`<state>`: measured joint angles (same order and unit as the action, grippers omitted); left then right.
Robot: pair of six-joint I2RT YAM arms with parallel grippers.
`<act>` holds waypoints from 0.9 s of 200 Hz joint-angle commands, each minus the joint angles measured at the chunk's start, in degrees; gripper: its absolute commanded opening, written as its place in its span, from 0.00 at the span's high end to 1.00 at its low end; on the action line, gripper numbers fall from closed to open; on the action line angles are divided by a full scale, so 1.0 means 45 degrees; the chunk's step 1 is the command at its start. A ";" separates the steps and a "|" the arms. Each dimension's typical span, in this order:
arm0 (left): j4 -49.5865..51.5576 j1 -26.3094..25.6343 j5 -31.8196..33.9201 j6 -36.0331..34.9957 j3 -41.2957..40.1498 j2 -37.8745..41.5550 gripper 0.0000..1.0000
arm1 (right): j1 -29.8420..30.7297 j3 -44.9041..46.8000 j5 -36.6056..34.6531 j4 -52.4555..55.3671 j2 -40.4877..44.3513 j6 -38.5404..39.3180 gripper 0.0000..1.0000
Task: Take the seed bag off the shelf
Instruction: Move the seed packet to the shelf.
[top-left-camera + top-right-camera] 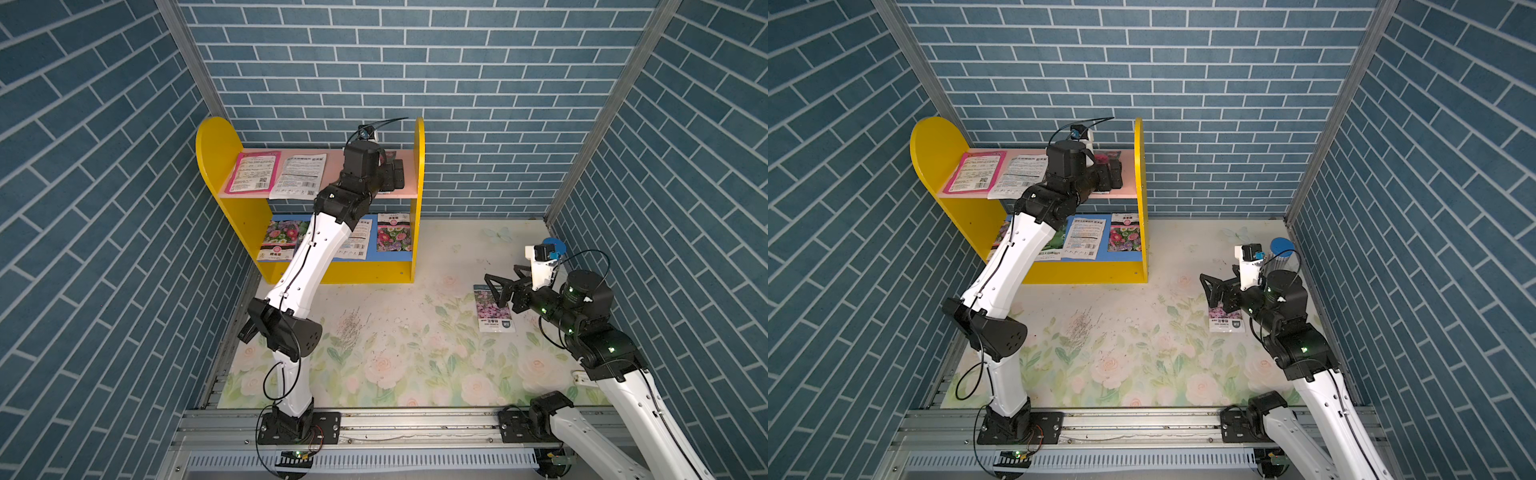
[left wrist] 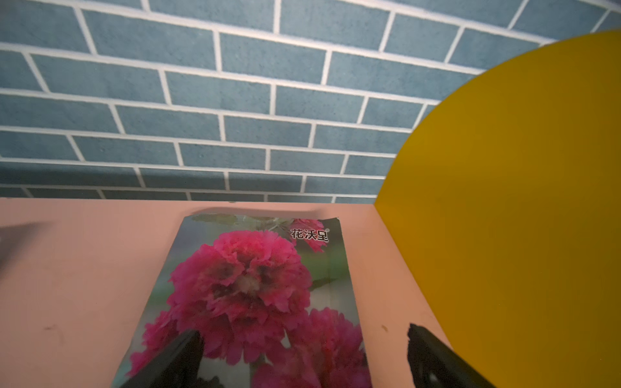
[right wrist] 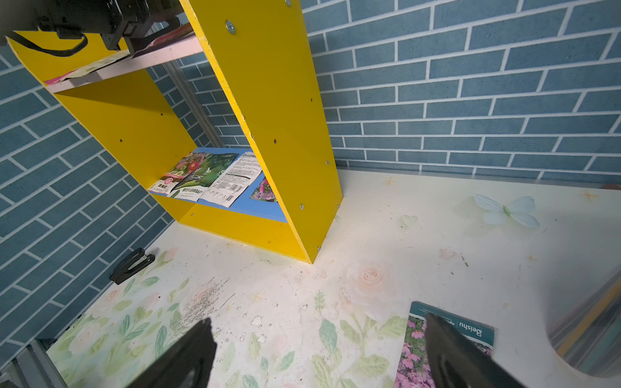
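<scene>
The seed bag (image 2: 248,295), printed with a crimson bloom, lies flat on the pink upper board (image 2: 84,268) of the shelf (image 1: 216,158). Taking the far wall as 12 o'clock in both top views, we place it at the board's 3 o'clock end, just beside the yellow side panel. The left end effector (image 2: 302,334) hangs over the bag's near edge with its jaws spread wide and nothing held. One fingertip overlaps the print and the other sits over bare board by the panel. We cannot tell whether either touches.

A pink-bordered packet (image 1: 253,172) and a white packet (image 1: 299,176) lie towards the board's 9 o'clock end. More packets rest on the blue lower board (image 3: 265,208).

The shelf stands at about 11 o'clock on the floral counter (image 1: 395,332). At 3 o'clock the right end effector (image 3: 317,322) hovers high, jaws also wide and empty, over a purple-flowered packet (image 1: 490,316) lying on the counter.

We judge the task to be at its approach stage: the reach to the shelf is made, the grasp is not. Closing on the thin bag, lifting it and carrying it clear of the board all remain.
</scene>
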<state>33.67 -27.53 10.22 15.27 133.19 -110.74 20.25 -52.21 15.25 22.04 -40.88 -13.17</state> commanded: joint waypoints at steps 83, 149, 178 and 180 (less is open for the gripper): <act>0.1229 -0.0354 -0.0879 0.2276 0.0549 0.0836 0.00 | 0.0011 0.0048 0.0048 -0.0071 0.0068 0.0256 0.02; 0.0106 -0.0345 -0.0466 0.2151 -0.0548 0.2956 0.00 | 0.0009 -0.0107 0.0108 -0.0104 0.0159 0.0153 0.02; 0.1012 0.0138 -0.1252 0.2187 -0.1183 0.3966 0.00 | -0.0003 -0.0155 0.0186 -0.0113 0.0140 0.0191 0.02; 0.1013 0.0204 -0.1435 0.2216 -0.1356 0.4067 0.00 | 0.0008 -0.0142 0.0201 -0.0123 0.0135 0.0192 0.02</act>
<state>36.36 -28.51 7.16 25.08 130.78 -96.44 20.25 -52.10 15.38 21.98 -40.64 -13.17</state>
